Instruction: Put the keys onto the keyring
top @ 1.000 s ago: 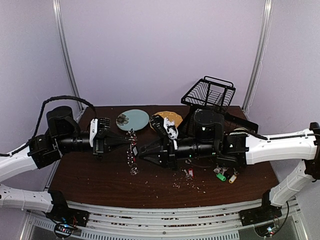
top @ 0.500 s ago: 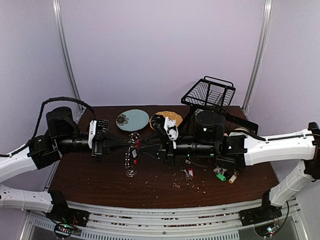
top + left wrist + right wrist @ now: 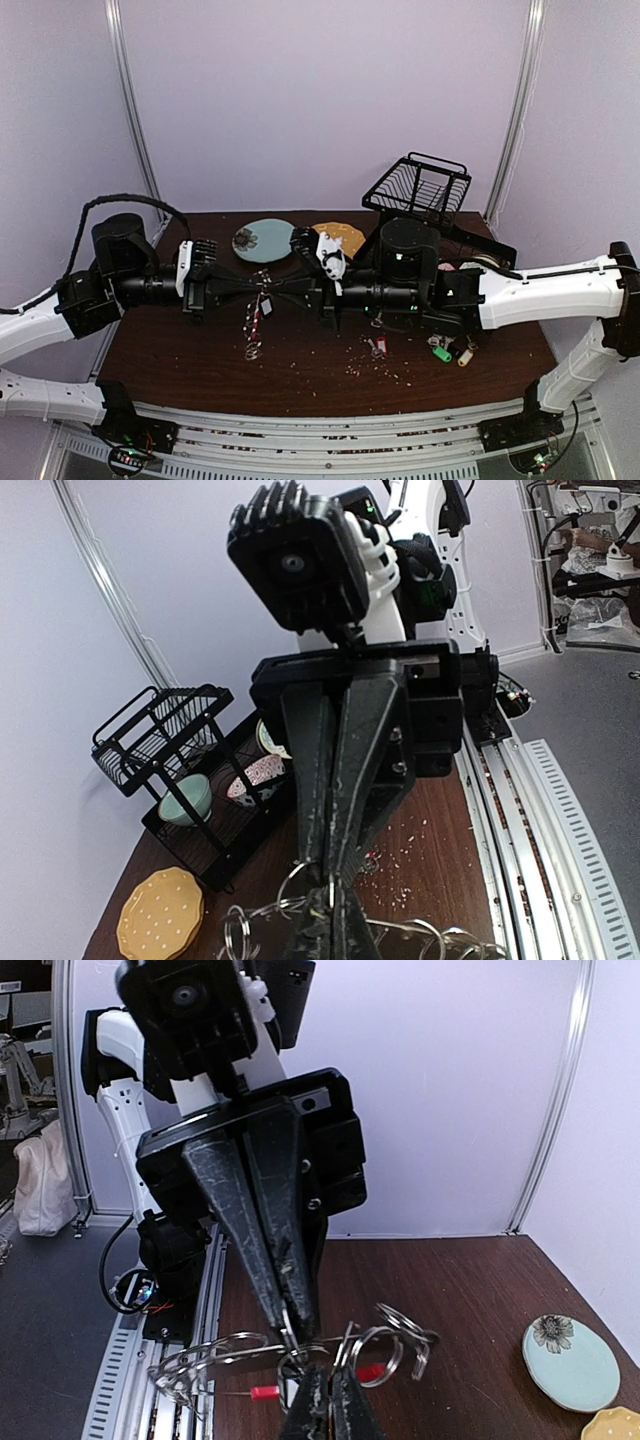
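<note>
Keyring: we see left claw and right claw both pinching it tip-to-tip above mid-worktop.

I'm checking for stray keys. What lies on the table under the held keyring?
Under the keyring, pinched between both grippers, the table shows only bare wood and crumbs. One red-tagged key lies off right. The arms cover the table behind them.

Both arms: white link shells, black joint housings, black wrist sections. Left gripper and right gripper have long tapered black fingers, scuffed, with small screws. Black corrugated cable loops over left shoulder.
</note>
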